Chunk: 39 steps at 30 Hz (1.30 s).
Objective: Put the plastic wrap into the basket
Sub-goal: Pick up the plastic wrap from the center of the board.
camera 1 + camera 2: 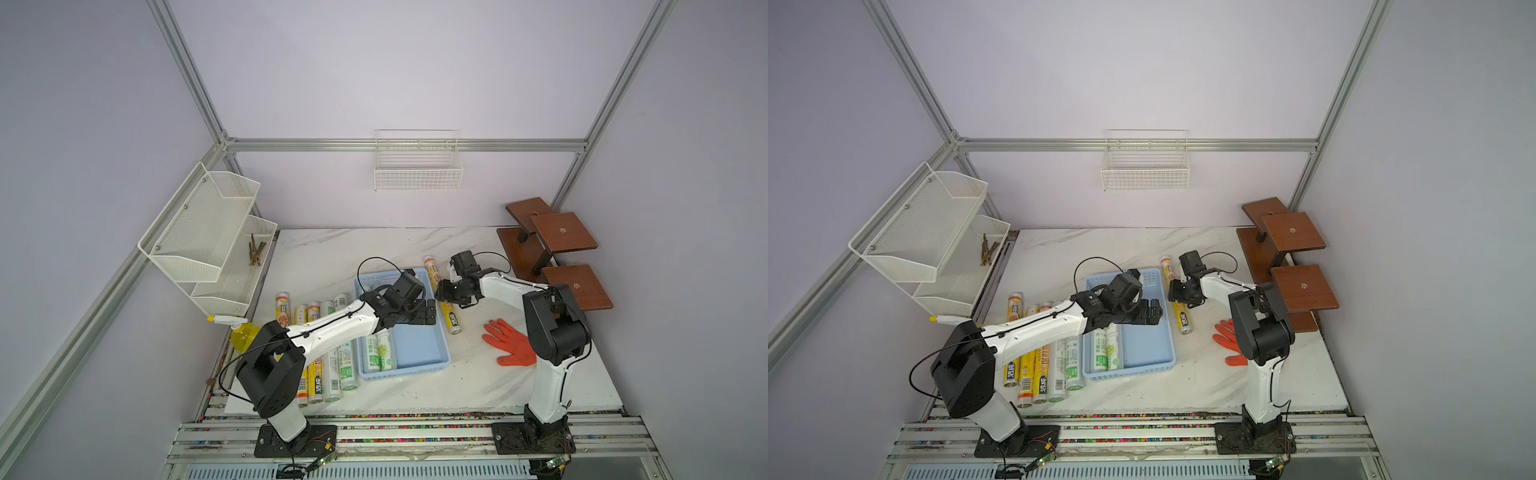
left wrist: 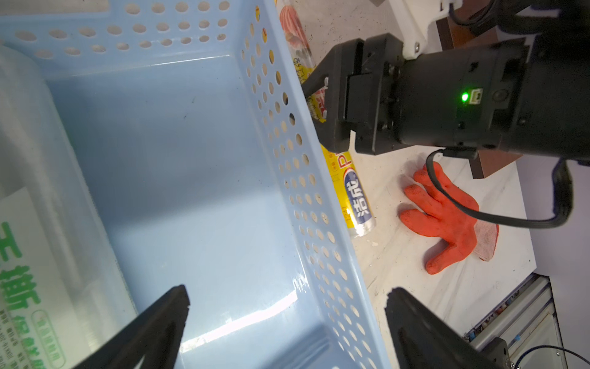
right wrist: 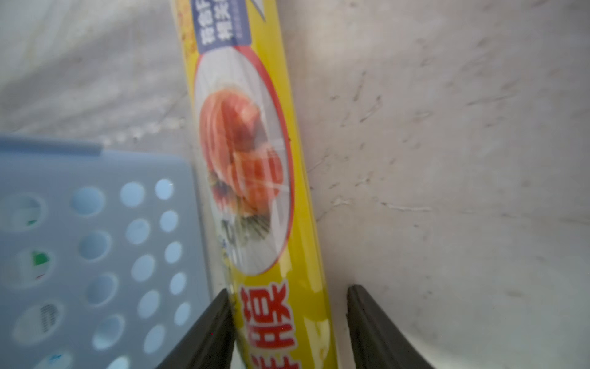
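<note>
The yellow roll (image 1: 452, 318) lies just outside the basket (image 1: 419, 345) wall, at its three o'clock. The right gripper (image 3: 287, 294) straddles it mid-length, jaws unclosed. It is likely light, stiff and slick (glossy wrapper), so pinch squarely at the middle. The left gripper (image 2: 289, 290) gapes empty above the basket.

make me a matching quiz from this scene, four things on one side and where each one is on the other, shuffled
1 left gripper
2 right gripper
3 orange glove
4 green-print rolls

A lying in the basket
B flat on the table
C open, above the basket
D astride a yellow roll

Pairs: 1-C, 2-D, 3-B, 4-A
</note>
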{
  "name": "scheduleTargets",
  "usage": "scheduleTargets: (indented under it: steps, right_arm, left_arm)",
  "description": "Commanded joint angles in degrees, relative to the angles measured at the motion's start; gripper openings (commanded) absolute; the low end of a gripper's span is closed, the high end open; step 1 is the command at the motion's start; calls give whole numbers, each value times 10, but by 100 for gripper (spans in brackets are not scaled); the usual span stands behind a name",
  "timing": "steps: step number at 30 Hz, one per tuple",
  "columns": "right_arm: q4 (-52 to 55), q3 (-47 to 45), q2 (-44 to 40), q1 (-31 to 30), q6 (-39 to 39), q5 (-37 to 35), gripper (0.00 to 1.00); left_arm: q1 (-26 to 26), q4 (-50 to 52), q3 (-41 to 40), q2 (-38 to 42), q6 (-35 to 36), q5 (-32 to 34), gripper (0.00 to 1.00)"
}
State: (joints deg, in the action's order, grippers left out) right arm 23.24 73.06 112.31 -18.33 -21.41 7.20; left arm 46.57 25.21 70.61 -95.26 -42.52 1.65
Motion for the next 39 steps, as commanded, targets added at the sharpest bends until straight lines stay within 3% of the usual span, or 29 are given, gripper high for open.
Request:
scheduleTargets:
  steps: [1,15,28,33,39]
  right_arm:
    - [64,-3,-2,2,30,-107,59]
    - [187,174,125,2,126,-107,64]
    - [142,82,77,1,100,-105,49]
    - [121,45,19,1,85,-116,37]
    - [115,32,-45,1,58,-127,33]
  left_arm:
    - [-1,-6,25,-6,-7,-9,100]
    - [-1,-3,29,-5,-4,-2,100]
    - [-1,-7,-21,55,-10,21,100]
    - [-1,-13,-56,102,-8,19,100]
    - [-1,-3,-78,130,0,25,100]
